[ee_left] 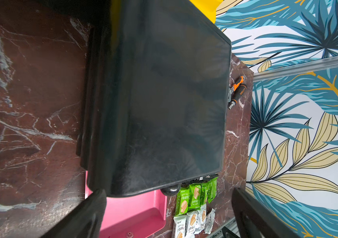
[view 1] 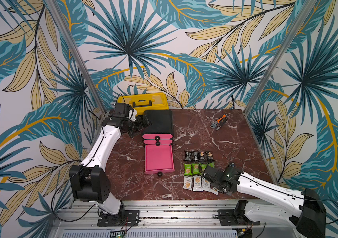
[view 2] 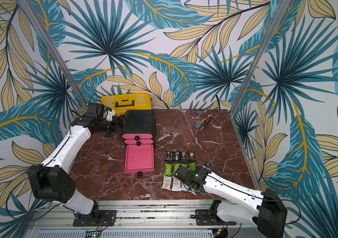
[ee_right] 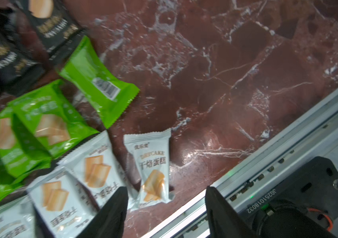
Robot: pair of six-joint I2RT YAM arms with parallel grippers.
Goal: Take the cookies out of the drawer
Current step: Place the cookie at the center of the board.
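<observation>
The cookies (view 1: 195, 169) lie on the marble tabletop (view 1: 205, 131), just right of the pulled-out pink drawer (view 1: 159, 159). They are sorted in three rows: black packets (view 1: 192, 156) farthest back, green packets (view 1: 187, 169) in the middle, and white packets (view 1: 197, 183) nearest the front rail (view 1: 164, 206). The right hand (ee_right: 165, 188) hovers over the outer end of the white row, its fingers (ee_right: 112, 212) apart with nothing gripped, and one white packet lies just beside a fingertip. The left hand (ee_left: 168, 190) sits at the left side of the black drawer cabinet (view 1: 159, 121), fingers (ee_left: 81, 216) spread wide. Whether they press on it I cannot tell.
</observation>
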